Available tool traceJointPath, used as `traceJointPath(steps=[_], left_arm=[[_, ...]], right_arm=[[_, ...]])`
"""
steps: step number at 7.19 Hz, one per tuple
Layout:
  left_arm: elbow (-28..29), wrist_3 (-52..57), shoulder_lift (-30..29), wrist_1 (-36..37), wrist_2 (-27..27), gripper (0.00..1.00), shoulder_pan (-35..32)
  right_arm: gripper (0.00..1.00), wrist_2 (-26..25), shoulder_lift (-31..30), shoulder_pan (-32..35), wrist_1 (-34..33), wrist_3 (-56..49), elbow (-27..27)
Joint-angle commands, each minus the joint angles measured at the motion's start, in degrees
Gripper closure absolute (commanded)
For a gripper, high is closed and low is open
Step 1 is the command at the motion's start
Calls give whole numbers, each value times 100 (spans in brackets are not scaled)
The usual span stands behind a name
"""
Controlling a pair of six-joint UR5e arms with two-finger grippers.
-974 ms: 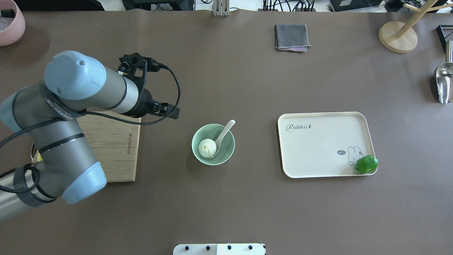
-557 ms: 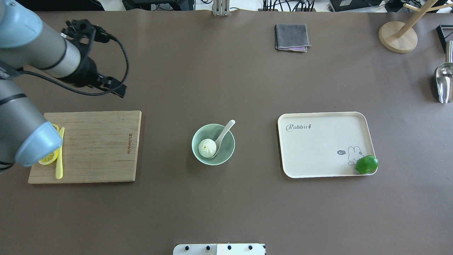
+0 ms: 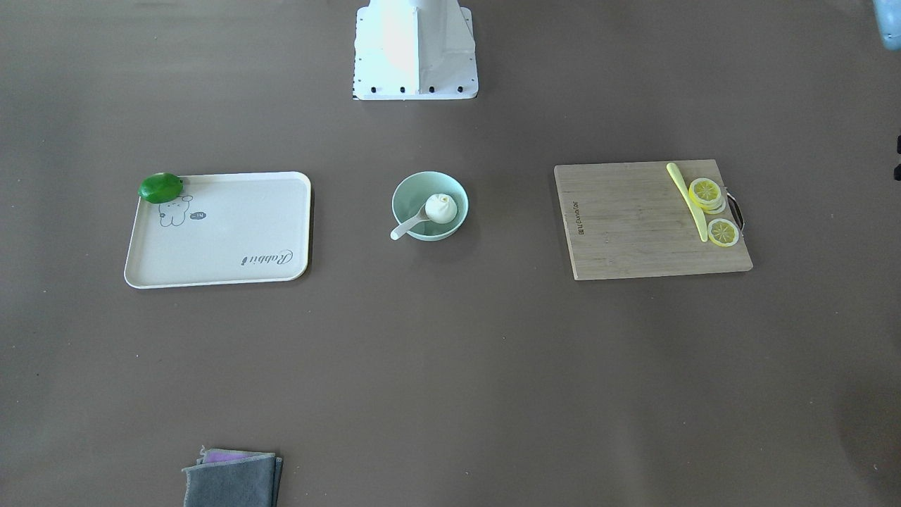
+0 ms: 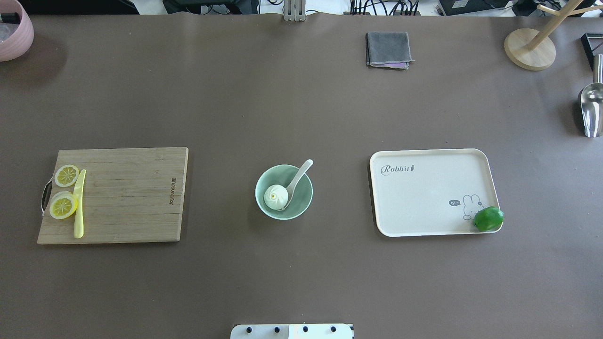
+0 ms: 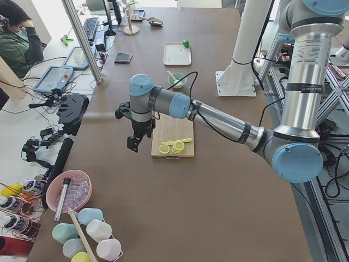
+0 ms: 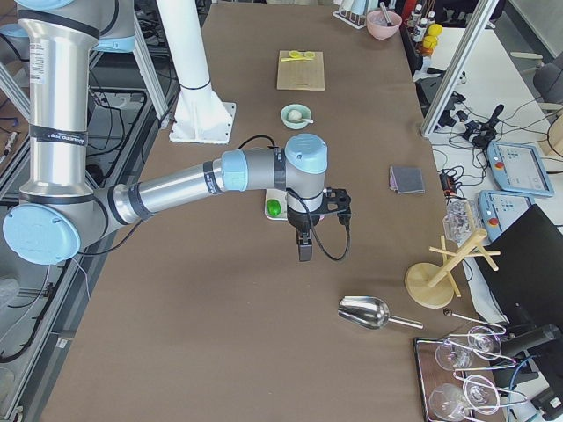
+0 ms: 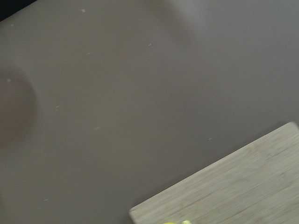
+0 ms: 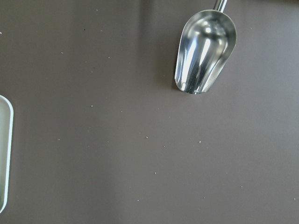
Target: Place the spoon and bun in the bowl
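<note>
The mint-green bowl (image 4: 301, 202) stands mid-table, also in the front view (image 3: 405, 190). The white bun (image 4: 275, 196) lies inside it. The white spoon (image 4: 297, 178) rests in the bowl with its scoop against the bun and its handle over the rim; bun (image 3: 441, 208) and spoon (image 3: 407, 228) show the same in the front view. My left gripper (image 5: 133, 143) hangs beyond the cutting board's end, far from the bowl. My right gripper (image 6: 304, 251) hangs past the tray, near a metal scoop. Both show only in side views; the left is open, but I cannot tell whether the right is open or shut.
A wooden cutting board (image 4: 132, 197) with lemon slices (image 4: 63, 206) and a yellow knife (image 4: 79, 202) lies left. A cream tray (image 4: 424, 193) with a green lime (image 4: 488, 219) lies right. A grey cloth (image 4: 387, 49), a metal scoop (image 4: 591, 106) and a wooden stand (image 4: 530, 47) are at the far side.
My left arm has swung left and out of the overhead view, uncovering the cutting board. Bowl, bun and spoon have not moved.
</note>
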Motion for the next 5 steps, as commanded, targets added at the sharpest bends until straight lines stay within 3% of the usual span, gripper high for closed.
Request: traceJointPath(steps=[1,5], left_arm=[[461,353,651,-167,-10,1,-489],[281,176,848,-248,183,1,-710]], right_arm=[[0,7,10,0,-9,8,-89],[0,103,1,-9,-9,17,-195]])
